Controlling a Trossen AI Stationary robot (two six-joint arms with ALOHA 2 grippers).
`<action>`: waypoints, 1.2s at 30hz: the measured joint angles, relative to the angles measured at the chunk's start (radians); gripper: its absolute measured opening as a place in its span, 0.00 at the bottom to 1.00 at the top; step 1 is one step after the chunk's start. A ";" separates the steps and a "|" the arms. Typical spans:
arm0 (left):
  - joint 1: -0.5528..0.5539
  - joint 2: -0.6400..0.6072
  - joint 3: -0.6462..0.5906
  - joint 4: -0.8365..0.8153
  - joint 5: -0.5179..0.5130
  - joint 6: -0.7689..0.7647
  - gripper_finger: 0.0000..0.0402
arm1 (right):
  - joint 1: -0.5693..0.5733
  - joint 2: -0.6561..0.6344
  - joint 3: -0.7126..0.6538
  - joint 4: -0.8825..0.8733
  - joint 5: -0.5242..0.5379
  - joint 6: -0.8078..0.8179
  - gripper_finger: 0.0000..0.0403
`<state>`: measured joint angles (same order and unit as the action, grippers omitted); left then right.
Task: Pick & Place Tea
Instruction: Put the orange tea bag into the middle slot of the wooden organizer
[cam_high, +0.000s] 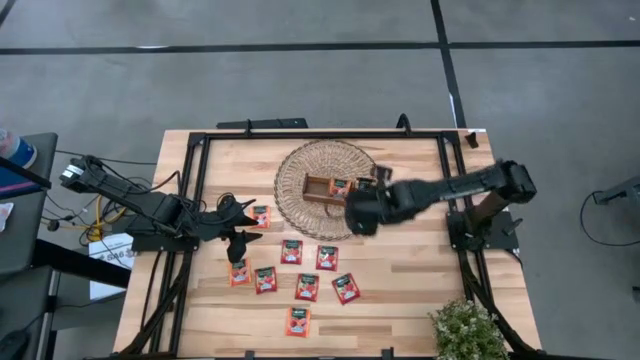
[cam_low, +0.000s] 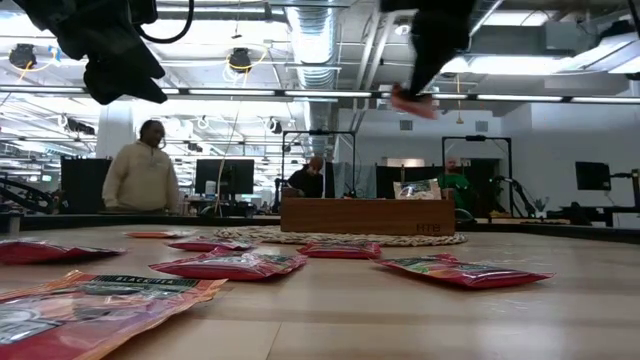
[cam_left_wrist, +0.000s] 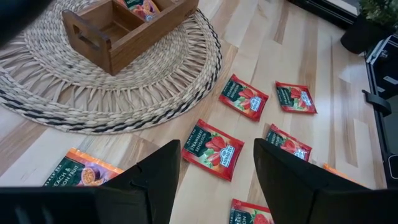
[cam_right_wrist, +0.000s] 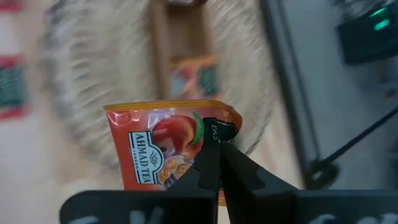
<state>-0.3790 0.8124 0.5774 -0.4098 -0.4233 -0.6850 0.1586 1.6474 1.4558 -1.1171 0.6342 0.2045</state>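
Right claw (cam_right_wrist: 217, 152) is pinched fully closed on one tea sachet (cam_right_wrist: 168, 146), gripping it at the edge so the packet hangs free above the woven mat (cam_high: 300, 210), right by the wooden tray (cam_high: 335, 188). That sachet looks feather-light and floppy, a thin foil square that would likely bend or swing if carried fast; its glossy skin seems slippery, so an edge pinch near a sealed border looks like the sound hold. It's orange-red, fruit picture on the front, dark label band with white lettering. Two sachets already sit in tray compartments. The other sachets (cam_high: 307, 287) lie flat and scattered on the counter (cam_high: 400, 290) in front of the mat, mostly red. Left claw (cam_left_wrist: 214, 171) hovers half open over them, empty.
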 joint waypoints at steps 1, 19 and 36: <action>0.000 0.000 0.000 0.000 0.000 0.000 0.49 | -0.030 0.011 0.003 0.043 0.011 -0.057 0.00; 0.000 0.000 0.000 -0.006 0.000 0.000 0.49 | -0.207 0.299 0.003 0.344 0.122 -0.410 0.00; 0.000 0.000 0.000 -0.008 -0.019 0.021 0.49 | -0.205 0.306 -0.011 0.363 0.154 -0.299 0.00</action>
<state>-0.3791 0.8124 0.5774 -0.4175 -0.4427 -0.6636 -0.0461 1.9533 1.4444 -0.7537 0.7886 -0.0950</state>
